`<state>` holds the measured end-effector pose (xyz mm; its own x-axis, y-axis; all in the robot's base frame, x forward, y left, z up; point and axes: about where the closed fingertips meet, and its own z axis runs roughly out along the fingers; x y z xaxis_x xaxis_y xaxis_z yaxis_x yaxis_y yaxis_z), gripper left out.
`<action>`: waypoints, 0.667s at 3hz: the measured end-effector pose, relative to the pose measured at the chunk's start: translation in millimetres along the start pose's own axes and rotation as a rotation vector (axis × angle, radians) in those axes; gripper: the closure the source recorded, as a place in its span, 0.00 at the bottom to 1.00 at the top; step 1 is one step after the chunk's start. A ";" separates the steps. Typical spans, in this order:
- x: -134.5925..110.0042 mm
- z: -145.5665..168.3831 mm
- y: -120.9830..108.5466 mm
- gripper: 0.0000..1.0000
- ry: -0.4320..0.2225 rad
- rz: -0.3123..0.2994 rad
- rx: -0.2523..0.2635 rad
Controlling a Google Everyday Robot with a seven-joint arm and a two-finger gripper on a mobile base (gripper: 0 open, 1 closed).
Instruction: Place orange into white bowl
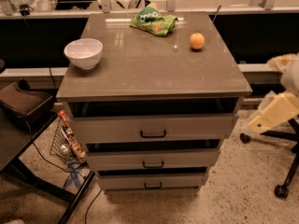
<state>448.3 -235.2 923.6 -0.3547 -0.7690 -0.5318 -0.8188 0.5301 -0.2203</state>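
The orange (pixel 196 40) sits on the grey cabinet top (pixel 149 69) toward its far right. The white bowl (pixel 83 53) stands upright and empty near the top's left edge, well apart from the orange. My gripper (pixel 273 115) shows only as a cream-coloured part at the right edge of the camera view. It hangs beside the cabinet, above the level of its top, far from both the orange and the bowl. It holds nothing that I can see.
A green snack bag (pixel 153 22) lies at the back middle of the top. The cabinet has three drawers (pixel 153 127), slightly ajar. An office chair base (pixel 280 171) stands on the floor at right. A wire basket (pixel 67 139) and a dark table (pixel 18 139) are at left.
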 end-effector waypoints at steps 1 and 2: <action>14.0 31.1 -17.3 0.00 -0.152 0.089 0.039; 6.2 54.4 -48.0 0.00 -0.288 0.143 0.120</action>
<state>510.0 -246.0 886.3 -0.3057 -0.5606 -0.7696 -0.7054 0.6763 -0.2124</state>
